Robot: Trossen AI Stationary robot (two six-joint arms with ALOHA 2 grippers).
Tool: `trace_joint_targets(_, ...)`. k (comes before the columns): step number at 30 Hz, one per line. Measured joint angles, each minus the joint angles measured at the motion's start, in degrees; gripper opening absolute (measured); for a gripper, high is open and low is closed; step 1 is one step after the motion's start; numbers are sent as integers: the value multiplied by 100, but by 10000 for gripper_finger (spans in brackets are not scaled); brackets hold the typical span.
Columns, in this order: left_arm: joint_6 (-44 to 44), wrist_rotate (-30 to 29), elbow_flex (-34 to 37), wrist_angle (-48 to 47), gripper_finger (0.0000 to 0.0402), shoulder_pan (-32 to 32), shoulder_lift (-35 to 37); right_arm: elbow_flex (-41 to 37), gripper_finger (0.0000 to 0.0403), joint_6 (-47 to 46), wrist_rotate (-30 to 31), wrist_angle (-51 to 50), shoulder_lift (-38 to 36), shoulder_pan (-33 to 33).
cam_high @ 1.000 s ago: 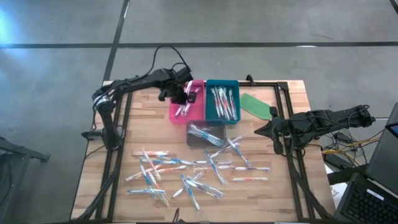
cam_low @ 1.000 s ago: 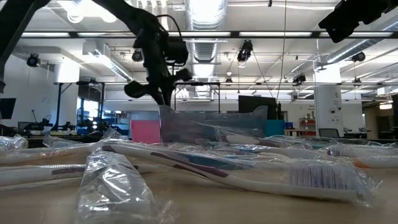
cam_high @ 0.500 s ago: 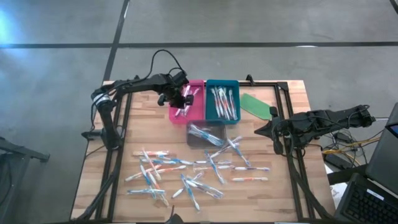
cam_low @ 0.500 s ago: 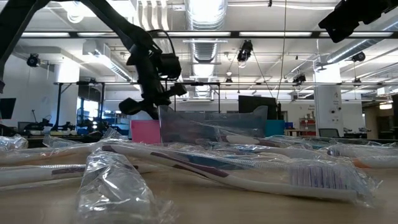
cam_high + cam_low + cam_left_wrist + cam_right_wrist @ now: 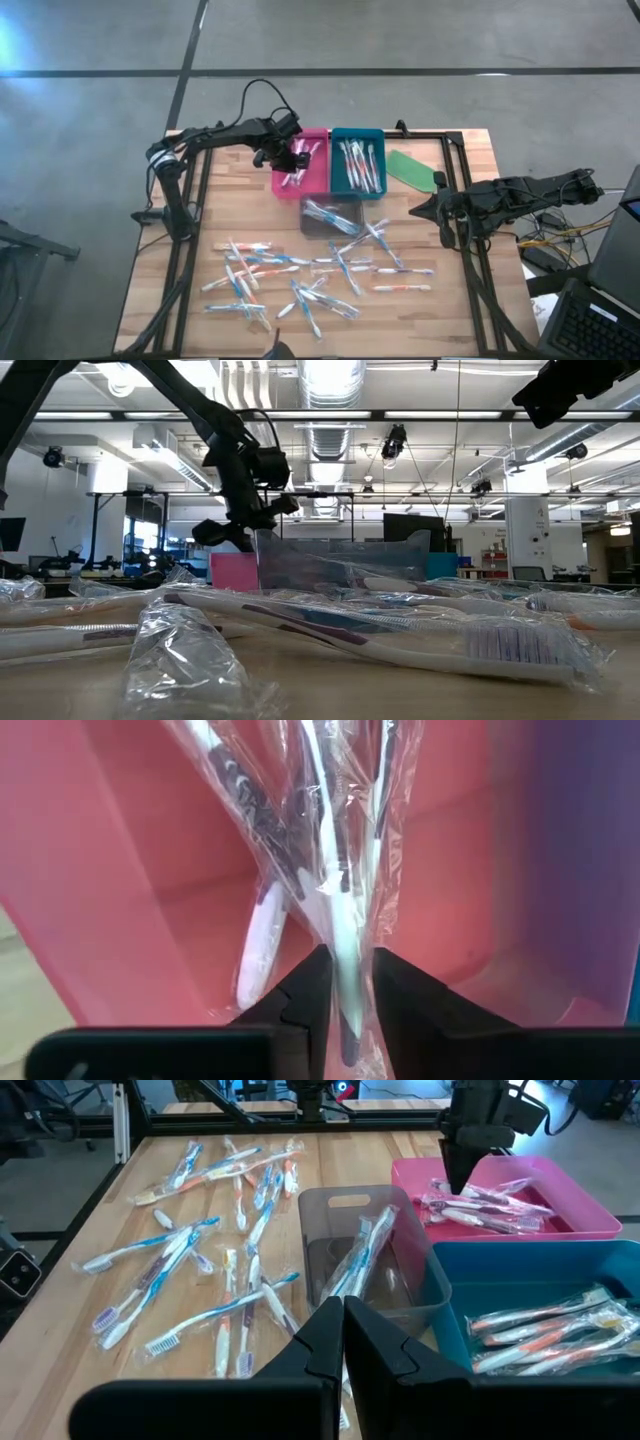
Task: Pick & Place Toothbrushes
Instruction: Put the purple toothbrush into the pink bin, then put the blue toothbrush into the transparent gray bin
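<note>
My left gripper (image 5: pixel 291 158) hangs over the pink tray (image 5: pixel 318 182) at the table's far side, opening around a clear-wrapped toothbrush (image 5: pixel 330 870). Two or three more wrapped brushes (image 5: pixel 262 925) lie in that tray. The right wrist view shows this gripper (image 5: pixel 462 1175) low over those brushes. Many wrapped toothbrushes (image 5: pixel 300 275) are scattered flat on the near half of the table. My right gripper (image 5: pixel 420 210) waits at the table's right edge, shut, and touches nothing. My left gripper is loosening on the wrapped toothbrush between its two fingers (image 5: pixel 305 990), on the whitish handle (image 5: pixel 345 955) and through the clear wrapper. The fingers come from above, pointing down into the pink tray. The rest of the brush reaches forward among the other brushes in the tray.
A blue tray (image 5: pixel 357 185) with several brushes stands right of the pink one. A clear grey tray (image 5: pixel 330 228) with a few brushes sits just nearer. A flat green piece (image 5: pixel 412 170) lies toward the far right corner. Bare wood shows along the table's left side.
My left gripper has moved a little toward the table's left and dropped lower over the pink tray, and is now opening around the wrapped toothbrush. During the last half second it has held still.
</note>
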State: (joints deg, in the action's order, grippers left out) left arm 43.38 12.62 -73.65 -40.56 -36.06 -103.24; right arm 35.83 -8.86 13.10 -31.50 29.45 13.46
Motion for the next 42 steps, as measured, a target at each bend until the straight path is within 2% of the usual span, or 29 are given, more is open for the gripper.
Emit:
trace_joint_targets(19, -580, 496, -28, -17, 169, -36, 9, 0, 8, -11, 0, 1, 0, -1)
trace_joint_targets(25, -735, 1407, -28, -13, 170, -66, 31, 0, 8, -12, 0, 1, 0, 0)
trace_joint_targets(30, -626, 1889, -30, -96, 170, -175, 33, 0, 8, -11, 0, 1, 0, 1)
trace_joint_targets(37, -435, 3550, -120, -381, 170, -421, 205, 0, 8, -11, 0, 4, 0, -1)
trace_joint_targets(42, -396, 3894, -153, -407, 170, -419, 725, 0, 8, -11, 0, 49, 1, -1)
